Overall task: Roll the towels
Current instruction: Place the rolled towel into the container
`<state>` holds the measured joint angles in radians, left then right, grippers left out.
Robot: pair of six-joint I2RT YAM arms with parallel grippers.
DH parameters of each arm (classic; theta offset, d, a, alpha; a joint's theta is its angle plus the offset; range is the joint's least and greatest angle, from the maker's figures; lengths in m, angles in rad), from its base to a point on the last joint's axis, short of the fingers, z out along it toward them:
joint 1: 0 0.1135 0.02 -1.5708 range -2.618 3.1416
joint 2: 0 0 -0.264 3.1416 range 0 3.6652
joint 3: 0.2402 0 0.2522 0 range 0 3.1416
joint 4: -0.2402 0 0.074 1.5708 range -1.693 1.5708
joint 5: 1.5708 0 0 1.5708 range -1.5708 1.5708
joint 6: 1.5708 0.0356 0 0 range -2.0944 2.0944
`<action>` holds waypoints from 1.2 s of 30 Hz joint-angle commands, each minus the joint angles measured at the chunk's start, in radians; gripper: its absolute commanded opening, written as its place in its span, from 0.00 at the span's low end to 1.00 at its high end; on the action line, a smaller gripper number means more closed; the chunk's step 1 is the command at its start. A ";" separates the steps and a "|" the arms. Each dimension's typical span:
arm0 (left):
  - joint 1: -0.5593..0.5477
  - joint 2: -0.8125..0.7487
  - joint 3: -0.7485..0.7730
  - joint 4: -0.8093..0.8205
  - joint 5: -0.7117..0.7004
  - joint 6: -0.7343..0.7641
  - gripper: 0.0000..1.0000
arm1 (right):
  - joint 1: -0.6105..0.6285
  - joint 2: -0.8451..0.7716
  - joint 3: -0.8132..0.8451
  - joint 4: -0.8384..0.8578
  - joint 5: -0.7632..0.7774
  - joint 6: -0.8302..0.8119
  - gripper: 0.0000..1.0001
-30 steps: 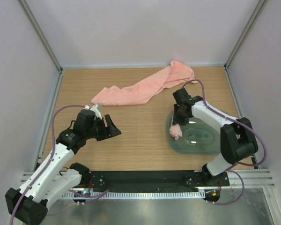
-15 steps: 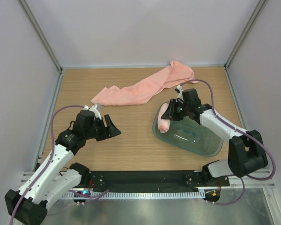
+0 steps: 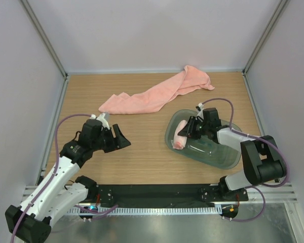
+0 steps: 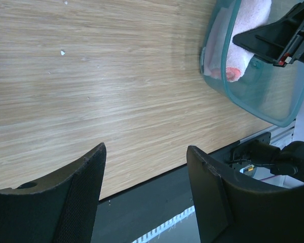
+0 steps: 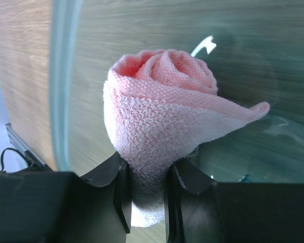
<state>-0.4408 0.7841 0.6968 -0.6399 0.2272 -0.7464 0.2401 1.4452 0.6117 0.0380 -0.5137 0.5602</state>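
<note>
Pale grey walls [image 3: 152, 30] close the space on three sides, with bare metal posts [image 3: 43, 35] rising at the back corners. The desk [image 3: 142, 152] is light wood with a fine straight grain. It meets a black mounting strip [image 3: 157, 192] at the near edge.

The long towel [image 3: 152, 95] lies unrolled and rumpled across the far part of the desk, bunched towards the back right corner. The translucent teal tray [image 3: 223, 158] sits on the right side, well apart from it.

The left pincer [image 3: 116, 137] hangs over bare wood on the left with its jaws spread and nothing between them. The right pincer [image 3: 190, 129] reaches into the tray's left end and is clamped around the rolled towel [image 3: 180, 135]. The towel is wound into a tight spiral and lies inside the tray against its left wall. A few white flecks [image 4: 62, 52] dot the wood.
</note>
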 commanded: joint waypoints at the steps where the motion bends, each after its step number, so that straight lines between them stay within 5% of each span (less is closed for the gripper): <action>1: -0.001 -0.016 -0.005 0.029 0.004 0.013 0.65 | -0.005 0.035 0.016 -0.006 0.093 -0.039 0.01; 4: 0.001 -0.016 -0.006 0.036 0.006 0.013 0.66 | -0.007 0.084 0.022 -0.032 0.115 -0.042 0.03; 9: -0.001 -0.013 -0.006 0.036 0.015 0.015 0.65 | -0.008 0.110 0.069 -0.124 0.156 -0.042 0.46; 16: -0.001 -0.013 -0.008 0.037 0.008 0.013 0.65 | -0.008 0.038 0.141 -0.305 0.213 -0.088 0.73; 36: -0.001 -0.006 -0.010 0.036 -0.002 0.010 0.65 | -0.004 -0.140 0.258 -0.636 0.414 -0.085 0.91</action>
<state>-0.4408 0.7826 0.6891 -0.6334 0.2272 -0.7464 0.2352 1.3502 0.8185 -0.5255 -0.1738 0.4709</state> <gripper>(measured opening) 0.653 0.908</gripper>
